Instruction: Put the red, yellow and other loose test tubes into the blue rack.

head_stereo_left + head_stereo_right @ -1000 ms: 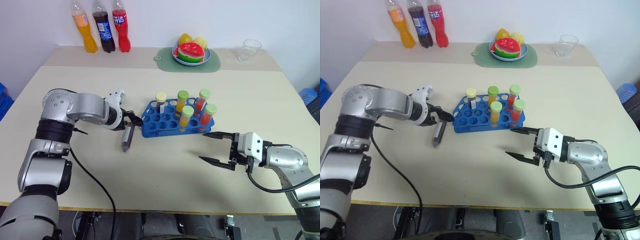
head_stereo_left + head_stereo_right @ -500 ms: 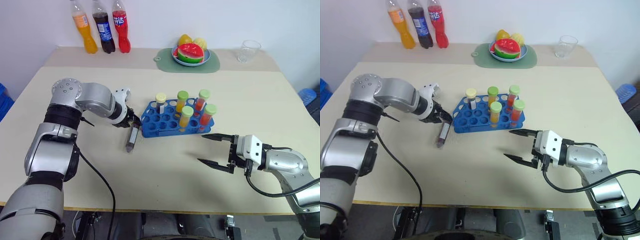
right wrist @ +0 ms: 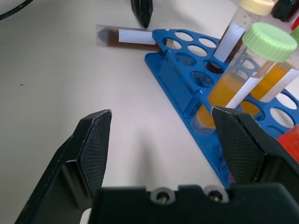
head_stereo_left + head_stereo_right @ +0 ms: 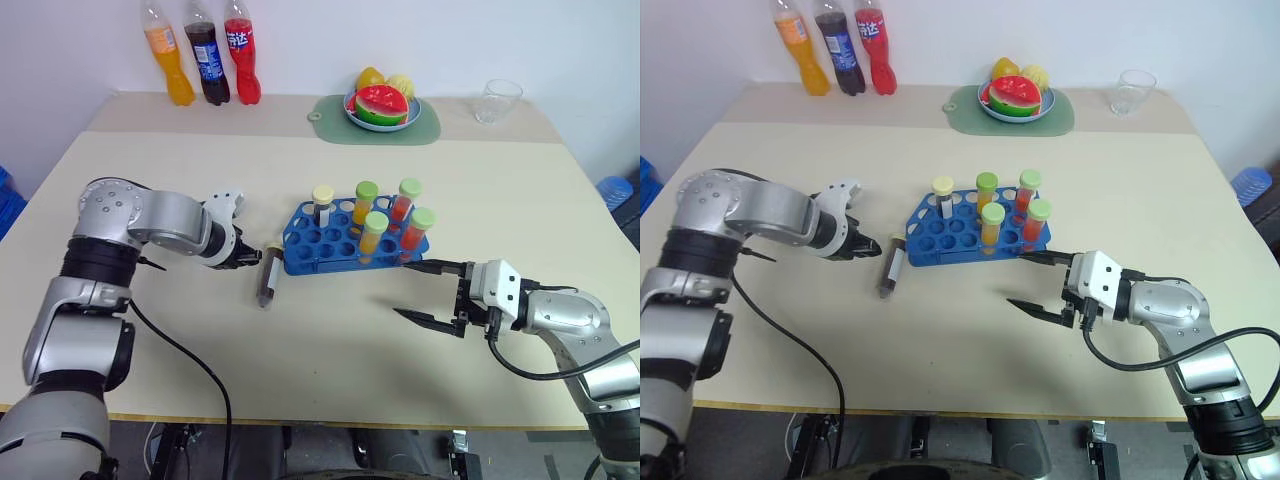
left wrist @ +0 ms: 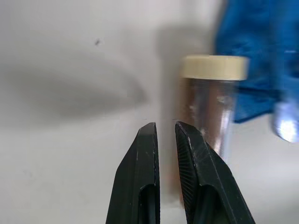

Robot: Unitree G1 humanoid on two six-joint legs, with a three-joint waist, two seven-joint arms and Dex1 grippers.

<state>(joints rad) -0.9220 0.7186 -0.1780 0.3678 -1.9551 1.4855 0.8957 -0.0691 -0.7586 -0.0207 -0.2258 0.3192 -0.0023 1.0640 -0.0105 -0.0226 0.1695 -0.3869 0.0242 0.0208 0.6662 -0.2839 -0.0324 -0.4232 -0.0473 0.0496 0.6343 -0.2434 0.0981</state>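
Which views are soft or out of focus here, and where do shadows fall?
Left wrist view: the black fingers are sharp, while the cream-capped tube of dark brown liquid and the bright-blue plastic rack behind them are blurred; a soft grey shadow lies on the beige table. Right wrist view: the rack and standing tubes are crisp. Eye views: even light, faint shadows.

Left tool (image 4: 258, 259): its fingers, apart a second ago, are now pressed together with nothing between them; it has drawn back from the cream-capped clear tube of dark brown liquid (image 4: 267, 279) and sits just beside the cap.
Brown tube: lies on the beige surface (image 4: 330, 350), now closer to the bright-blue plastic rack (image 4: 330, 248), its cap at the rack's corner.
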